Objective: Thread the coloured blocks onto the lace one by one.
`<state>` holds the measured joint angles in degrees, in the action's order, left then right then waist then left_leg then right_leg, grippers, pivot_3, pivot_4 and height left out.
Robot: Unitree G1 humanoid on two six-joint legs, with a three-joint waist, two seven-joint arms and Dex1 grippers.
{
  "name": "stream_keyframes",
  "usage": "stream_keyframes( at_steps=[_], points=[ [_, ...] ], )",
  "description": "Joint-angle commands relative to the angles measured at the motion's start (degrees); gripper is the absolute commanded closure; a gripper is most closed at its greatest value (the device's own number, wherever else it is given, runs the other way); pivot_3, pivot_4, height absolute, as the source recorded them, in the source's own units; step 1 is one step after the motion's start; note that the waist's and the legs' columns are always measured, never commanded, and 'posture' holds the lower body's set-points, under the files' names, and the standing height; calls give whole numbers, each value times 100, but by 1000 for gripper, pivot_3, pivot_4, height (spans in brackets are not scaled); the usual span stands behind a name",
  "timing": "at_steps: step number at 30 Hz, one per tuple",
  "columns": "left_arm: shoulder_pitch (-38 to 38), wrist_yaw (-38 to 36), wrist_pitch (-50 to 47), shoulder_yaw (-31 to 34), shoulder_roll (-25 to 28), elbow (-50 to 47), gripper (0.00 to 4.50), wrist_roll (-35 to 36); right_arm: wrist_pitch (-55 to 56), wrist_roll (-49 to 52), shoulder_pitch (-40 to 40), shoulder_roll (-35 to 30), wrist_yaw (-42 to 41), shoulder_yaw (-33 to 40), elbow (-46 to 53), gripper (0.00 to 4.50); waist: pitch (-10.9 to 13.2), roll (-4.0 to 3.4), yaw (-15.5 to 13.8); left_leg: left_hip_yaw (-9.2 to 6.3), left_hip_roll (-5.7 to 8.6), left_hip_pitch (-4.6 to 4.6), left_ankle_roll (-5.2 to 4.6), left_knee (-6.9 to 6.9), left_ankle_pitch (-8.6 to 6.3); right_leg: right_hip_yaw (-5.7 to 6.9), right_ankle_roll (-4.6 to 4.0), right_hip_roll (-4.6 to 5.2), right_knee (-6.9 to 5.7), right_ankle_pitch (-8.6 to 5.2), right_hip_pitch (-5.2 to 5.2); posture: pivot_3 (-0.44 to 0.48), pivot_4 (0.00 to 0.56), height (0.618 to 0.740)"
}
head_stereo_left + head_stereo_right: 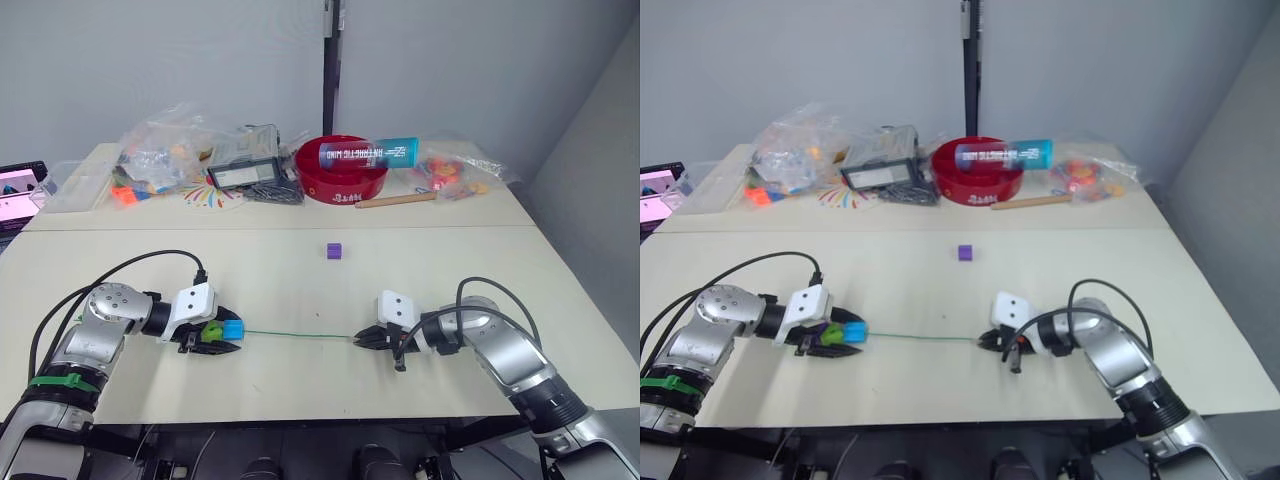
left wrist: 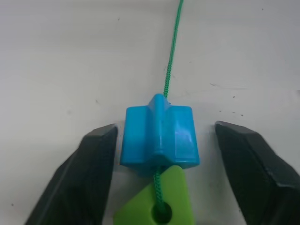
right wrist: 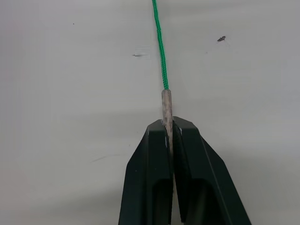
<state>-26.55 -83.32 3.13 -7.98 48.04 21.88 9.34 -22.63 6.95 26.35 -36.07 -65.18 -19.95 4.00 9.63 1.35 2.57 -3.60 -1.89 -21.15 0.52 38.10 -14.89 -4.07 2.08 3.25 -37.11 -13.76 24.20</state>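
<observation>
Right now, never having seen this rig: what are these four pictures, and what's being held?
A humanoid robot works at a table. Two pictures come from its head, two from its wrists. The right gripper is shut on the lace, pinching its pale stiff tip. The left gripper is open around a blue block and a light green block, both already on the lace. A purple block lies loose farther back. Behind it: a red bowl, bags and clutter.

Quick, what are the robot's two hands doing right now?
Left gripper: open, fingers either side of the blue block, not touching.
Right gripper: shut on the lace tip.
</observation>
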Motion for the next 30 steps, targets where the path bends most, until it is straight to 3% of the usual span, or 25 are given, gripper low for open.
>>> stream_keyframes(
  at_steps=[1, 12, 19, 30],
  points=[
    [-95, -210, -309, 112, 128, -345, 34, 217, 65, 43, 106, 33, -34, 45, 114, 4500, 1, 1, 0, 0, 0, -1, 0, 0, 0, 0, 0, 0, 0, 0, 2, 0, 150, 731],
    [-438, -326, -1087, 210, 94, -1116, 34, 574, 41, 48, 113, 123, -11, 60, 127, 4500, 4, 6, 6, -2, 0, -9, 0, 0, 0, 1, 0, 0, 2, 0, 7, 0, 150, 731],
    [-356, 314, -1508, -228, -787, -1884, 34, 540, -165, 3, 228, 275, 57, -50, 291, 4500, 4, 7, -14, -2, 3, -12, 0, 1, 0, 1, 1, 3, 4, 0, 5, 0, 150, 731],
    [-645, 729, -1055, -886, -1785, -1333, 34, 53, -612, -205, 572, 414, 225, -360, 537, 4500, 4, 7, -10, -6, 3, -11, 0, 1, 0, 2, 0, 1, 2, 1, 6, 0, 150, 731]
  ],
)
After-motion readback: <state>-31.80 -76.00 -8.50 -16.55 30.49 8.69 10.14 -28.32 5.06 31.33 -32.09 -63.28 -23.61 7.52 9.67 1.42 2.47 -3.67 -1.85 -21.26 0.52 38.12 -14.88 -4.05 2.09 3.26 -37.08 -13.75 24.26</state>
